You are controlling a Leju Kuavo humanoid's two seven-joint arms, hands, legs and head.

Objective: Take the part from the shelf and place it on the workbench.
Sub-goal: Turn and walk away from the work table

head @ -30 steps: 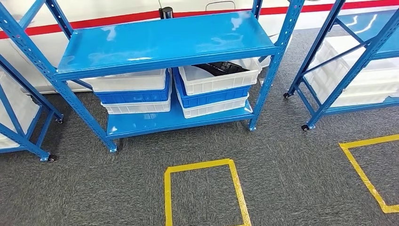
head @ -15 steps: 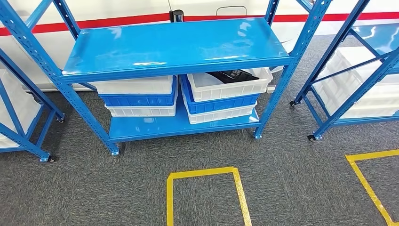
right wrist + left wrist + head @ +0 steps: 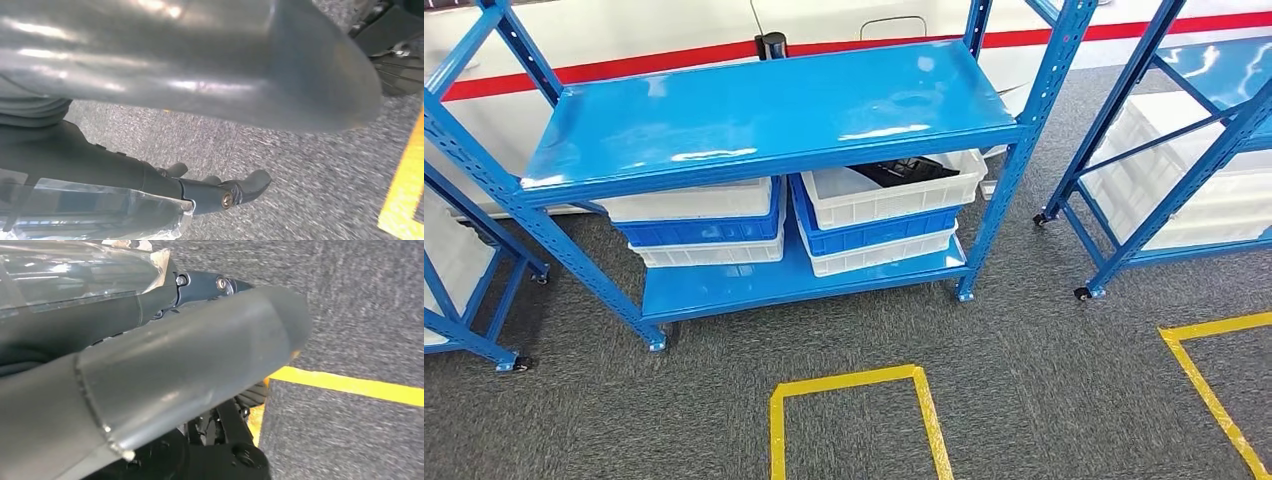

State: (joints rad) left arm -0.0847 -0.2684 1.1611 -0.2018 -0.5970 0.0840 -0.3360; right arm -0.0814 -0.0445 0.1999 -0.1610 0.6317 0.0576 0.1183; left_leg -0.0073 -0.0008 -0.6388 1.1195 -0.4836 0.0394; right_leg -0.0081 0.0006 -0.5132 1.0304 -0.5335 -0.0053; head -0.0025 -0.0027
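The whole head view has shifted over the last second, first one way and then back, with the rack sitting a little lower and nearer in the picture: that is the camera moving as the robot settles itself in front of the shelf (image 3: 774, 110), not the rack or bins moving. Nothing on the shelf has been touched.

The part (image 3: 904, 171), a dark flat piece, lies in the upper white bin (image 3: 894, 195) at the right end of the lower shelf, tucked under the top board near the right front post. That bin sits on a blue bin and another white one; a second stack stands just beside it toward the left end.

Both arms hang low over the carpet. The left robot hand (image 3: 150, 375) and the right robot hand (image 3: 200, 190) hold nothing, with fingers loosely extended. The yellow floor marking (image 3: 854, 420) lies just ahead, so the approach looks nearly finished; the reach has not begun.
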